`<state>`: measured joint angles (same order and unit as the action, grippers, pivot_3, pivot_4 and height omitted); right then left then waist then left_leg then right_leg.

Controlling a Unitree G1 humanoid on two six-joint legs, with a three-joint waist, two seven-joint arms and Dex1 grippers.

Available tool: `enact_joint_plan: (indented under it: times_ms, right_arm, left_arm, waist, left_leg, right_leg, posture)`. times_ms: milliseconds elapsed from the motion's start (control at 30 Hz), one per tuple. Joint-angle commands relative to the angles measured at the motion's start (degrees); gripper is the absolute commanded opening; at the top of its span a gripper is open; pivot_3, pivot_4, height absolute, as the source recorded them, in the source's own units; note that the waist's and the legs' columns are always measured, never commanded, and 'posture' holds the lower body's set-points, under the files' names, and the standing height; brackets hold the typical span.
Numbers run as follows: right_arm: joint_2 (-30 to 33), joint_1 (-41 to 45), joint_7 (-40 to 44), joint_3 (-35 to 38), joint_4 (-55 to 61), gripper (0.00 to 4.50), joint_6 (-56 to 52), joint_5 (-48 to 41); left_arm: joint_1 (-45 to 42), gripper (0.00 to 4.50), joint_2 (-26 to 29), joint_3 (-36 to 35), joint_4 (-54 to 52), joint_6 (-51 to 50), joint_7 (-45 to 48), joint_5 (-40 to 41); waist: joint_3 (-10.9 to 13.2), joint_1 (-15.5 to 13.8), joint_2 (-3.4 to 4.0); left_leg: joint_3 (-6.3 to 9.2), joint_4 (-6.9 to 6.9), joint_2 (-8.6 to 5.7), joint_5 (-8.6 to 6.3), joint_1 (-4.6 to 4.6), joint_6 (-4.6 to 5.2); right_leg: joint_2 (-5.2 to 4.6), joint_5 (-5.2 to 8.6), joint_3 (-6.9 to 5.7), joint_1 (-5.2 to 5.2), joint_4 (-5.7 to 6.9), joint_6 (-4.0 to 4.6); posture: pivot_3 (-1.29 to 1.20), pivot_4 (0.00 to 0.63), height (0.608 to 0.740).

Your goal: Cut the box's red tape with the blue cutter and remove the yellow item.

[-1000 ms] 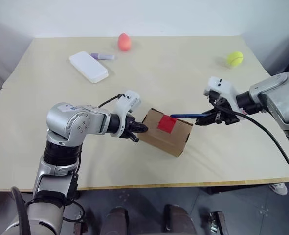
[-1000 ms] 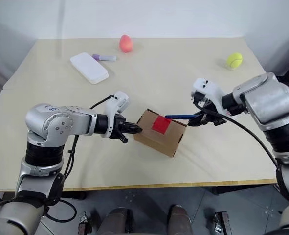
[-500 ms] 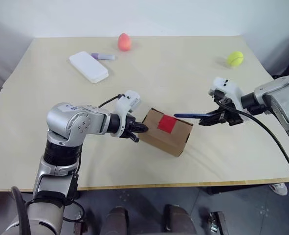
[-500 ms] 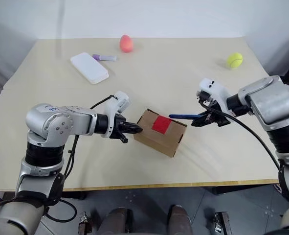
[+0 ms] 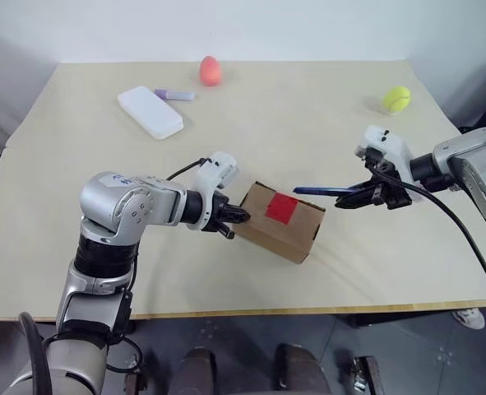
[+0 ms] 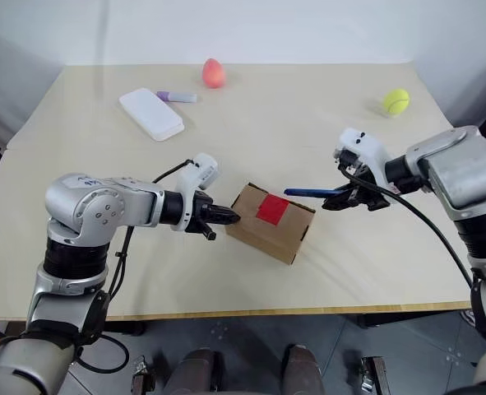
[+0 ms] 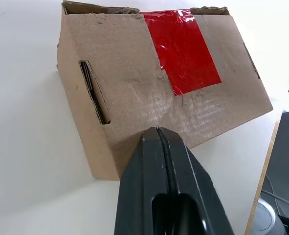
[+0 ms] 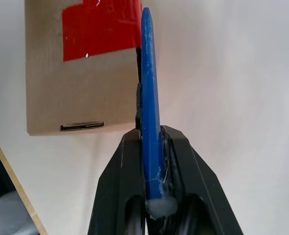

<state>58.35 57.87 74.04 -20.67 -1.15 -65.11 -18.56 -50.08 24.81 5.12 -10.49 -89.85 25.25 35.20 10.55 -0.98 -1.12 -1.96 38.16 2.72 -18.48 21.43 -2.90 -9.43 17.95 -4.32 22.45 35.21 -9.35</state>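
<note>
The brown cardboard box lies on the table between my arms, with the red tape across its top. My left gripper is shut, and its tip rests against the box's left side below the tape. My right gripper is shut on the blue cutter, held nearly level. The cutter points left, its tip just above the box's upper right edge and beside the tape. In the right wrist view the cutter runs along the box's side. The yellow item is at the far right.
A white case and a purple marker lie at the far left. A pinkish egg shape sits at the table's back edge, and a tennis ball at the far right. The table's front edge is close below the box.
My right gripper has drifted slightly to the right, drawing the cutter's tip back off the red tape's corner. The left gripper and the box have stayed put.
</note>
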Motion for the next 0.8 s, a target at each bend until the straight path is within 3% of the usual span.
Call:
enact_joint_plan:
  times_ms: [33, 500, 800]
  right_arm:
    - [0.9, -0.1, -0.2, 1.7, 1.7, 0.17, 0.1, -0.4]
    - [1.6, -2.8, 0.2, 0.2, 2.1, 0.17, 1.6, 0.5]
    - [-1.5, -0.6, -0.1, -1.9, -0.1, 0.17, 2.3, 2.0]
  left_arm:
    - [1.2, 0.00, 0.3, 2.2, 2.0, -1.1, -1.6, -2.3]
    - [1.1, 0.00, 0.0, 2.1, 2.2, -1.2, -1.8, -2.4]
    - [1.1, 0.00, 0.0, 2.4, 2.2, -1.1, -1.7, -2.4]
  waist:
    - [0.0, -0.1, 0.00]
    - [0.0, -0.2, 0.00]
    - [0.0, -0.2, 0.00]
  left_leg:
    - [0.00, 0.00, 0.00, 0.00, 0.00, 0.00]
    - [0.00, 0.01, 0.00, 0.00, 0.00, 0.00]
    - [0.00, 0.02, 0.00, 0.00, -0.02, 0.00]
  right_leg:
    - [0.00, 0.00, 0.00, 0.00, 0.00, 0.00]
    - [0.00, 0.00, 0.00, 0.00, 0.00, 0.00]
    - [0.00, 0.00, 0.00, -0.01, 0.02, 0.00]
  posture:
    - [0.00, 0.150, 0.740]
    - [0.00, 0.150, 0.740]
    - [0.00, 0.150, 0.740]
